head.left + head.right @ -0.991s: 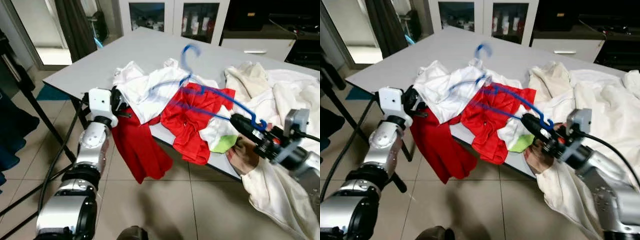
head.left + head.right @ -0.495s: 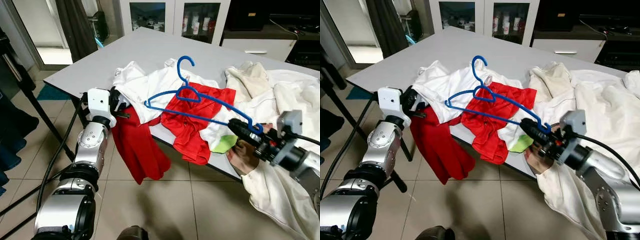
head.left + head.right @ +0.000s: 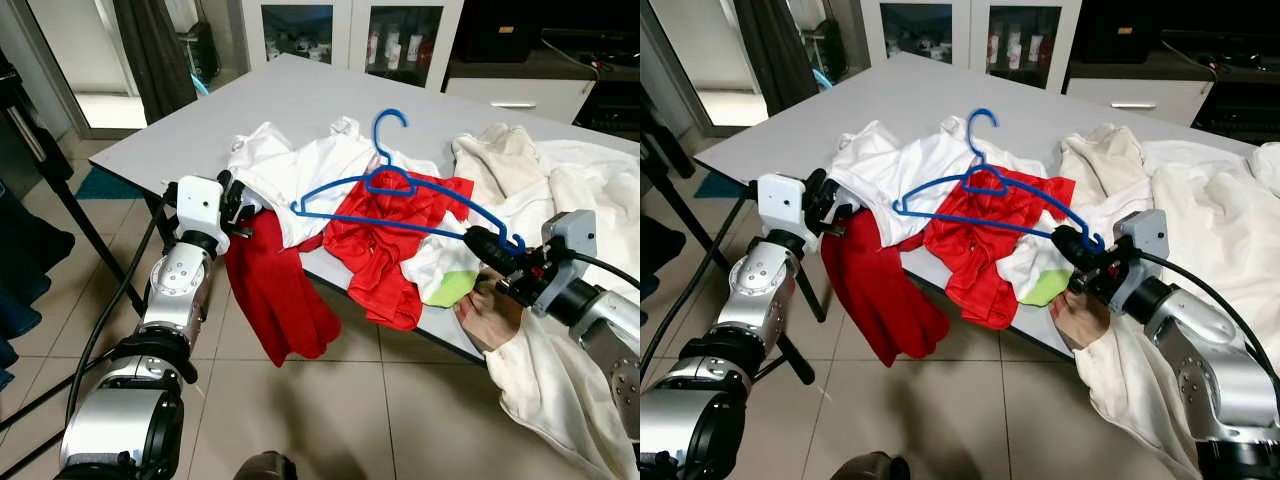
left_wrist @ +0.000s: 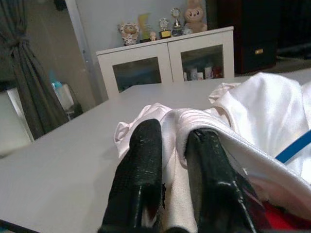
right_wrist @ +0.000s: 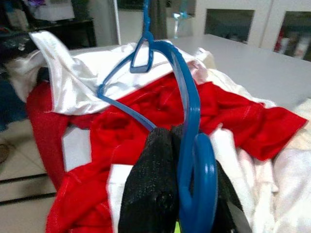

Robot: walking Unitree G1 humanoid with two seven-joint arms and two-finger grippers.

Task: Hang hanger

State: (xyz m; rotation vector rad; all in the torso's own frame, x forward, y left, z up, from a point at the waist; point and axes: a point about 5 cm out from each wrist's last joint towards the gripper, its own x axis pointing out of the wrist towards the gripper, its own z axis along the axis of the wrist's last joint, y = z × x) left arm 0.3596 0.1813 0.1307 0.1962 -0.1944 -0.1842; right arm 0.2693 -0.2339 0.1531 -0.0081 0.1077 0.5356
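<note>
Reaching up from the lower left, our left arm (image 3: pixel 170 310) runs straight toward the bench (image 3: pixel 300 100) corner, its white wrist block just short of the edge. Our left gripper (image 4: pixel 170 160) sits at the hem of the white shirt (image 3: pixel 300 175), and the wrist view shows its jaws pinched on a fold of that white cloth. Just beside it, a red cloth (image 3: pixel 275 290) hangs off the bench edge toward the tiled floor (image 3: pixel 330 400).

Moving right, a red shirt (image 3: pixel 390 235) lies crumpled over the white one, and above both we hold the blue hanger (image 3: pixel 400 190). It is lifted clear of the pile and tilted, hook (image 3: pixel 385 125) pointing up and away from us, one shoulder tip out over the white shirt. Its other end curls into our right gripper (image 3: pixel 490 250), whose jaws are clamped on that end.

Our right arm (image 3: pixel 590 310) comes in from the right, forearm roughly level, wrist aimed back across the bench toward the left. Cream cloth (image 3: pixel 560 200) is heaped beyond it and drapes down under the forearm. A small green patch (image 3: pixel 450 288) shows below the gripper.
</note>
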